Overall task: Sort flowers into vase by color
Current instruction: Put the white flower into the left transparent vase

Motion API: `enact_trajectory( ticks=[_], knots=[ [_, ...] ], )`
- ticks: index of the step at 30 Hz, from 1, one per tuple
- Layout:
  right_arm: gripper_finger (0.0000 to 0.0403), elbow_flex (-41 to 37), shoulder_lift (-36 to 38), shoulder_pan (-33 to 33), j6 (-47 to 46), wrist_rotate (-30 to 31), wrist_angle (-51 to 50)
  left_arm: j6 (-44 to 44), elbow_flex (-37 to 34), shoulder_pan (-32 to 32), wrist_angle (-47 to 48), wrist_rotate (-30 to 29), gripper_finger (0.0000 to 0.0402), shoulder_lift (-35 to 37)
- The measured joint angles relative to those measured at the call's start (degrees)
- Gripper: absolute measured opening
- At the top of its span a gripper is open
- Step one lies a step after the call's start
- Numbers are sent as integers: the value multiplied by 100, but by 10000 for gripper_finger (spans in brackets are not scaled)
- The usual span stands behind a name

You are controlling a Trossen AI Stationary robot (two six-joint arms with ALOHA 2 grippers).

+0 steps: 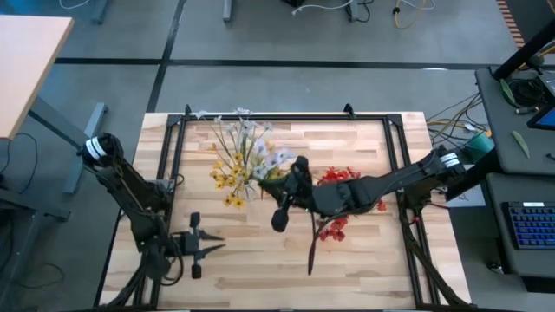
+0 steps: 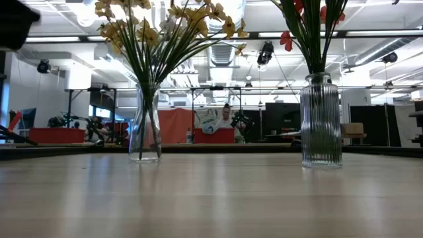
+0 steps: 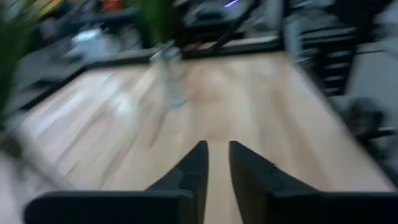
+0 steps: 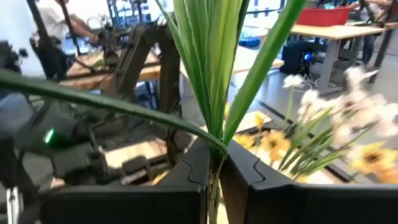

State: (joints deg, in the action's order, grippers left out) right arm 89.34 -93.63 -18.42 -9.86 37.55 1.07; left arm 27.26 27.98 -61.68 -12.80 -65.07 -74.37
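Observation:
Two clear glass vases stand on the wooden table. One vase point(image 2: 145, 129) holds yellow and white flowers point(image 1: 244, 160); the ribbed vase point(image 2: 321, 122) holds red flowers point(image 1: 342, 179). My right gripper point(image 4: 213, 155) hovers level between the two bunches point(image 1: 284, 212), shut on a green stalk with long leaves point(image 4: 211, 68); its blossom is out of the wrist view. My left gripper point(image 3: 216, 155) is low near the table's front left point(image 1: 208, 247), slightly open with nothing between its fingers. My right gripper pinches the thin green stalk point(image 4: 214, 171) between its two fingers, just below where the long leaves branch off. The fingers come level from the table's right side and lie across the stalk. The stalk stands roughly upright in the hold, clear of the table.
A red spray with a long stalk point(image 1: 314, 247) shows below my right arm; whether it lies on the table I cannot tell. A black frame point(image 1: 286, 117) borders the tabletop. Bare wood point(image 1: 260, 277) lies along the near edge. Desks and a person show in the room behind.

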Motion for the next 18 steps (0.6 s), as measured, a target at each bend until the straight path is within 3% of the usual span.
enact_trajectory(
  ticks=[4, 9, 12, 18],
  knots=[
    [13, -2, -243, -93, 28, -3, 199, -2064, -609, 322, -2355, 1037, 7, -11],
    [13, -1, -512, -122, 60, 2, 480, -2800, -1621, 1020, -4460, 2060, 9, -18],
    [13, -2, -616, -107, 73, 64, 570, -2707, -2001, 1462, -4947, 2149, 2, -18],
    [13, 0, -891, -53, 302, 926, 603, -2802, -2146, 2064, -4935, 2133, 11, -22]
  ],
)
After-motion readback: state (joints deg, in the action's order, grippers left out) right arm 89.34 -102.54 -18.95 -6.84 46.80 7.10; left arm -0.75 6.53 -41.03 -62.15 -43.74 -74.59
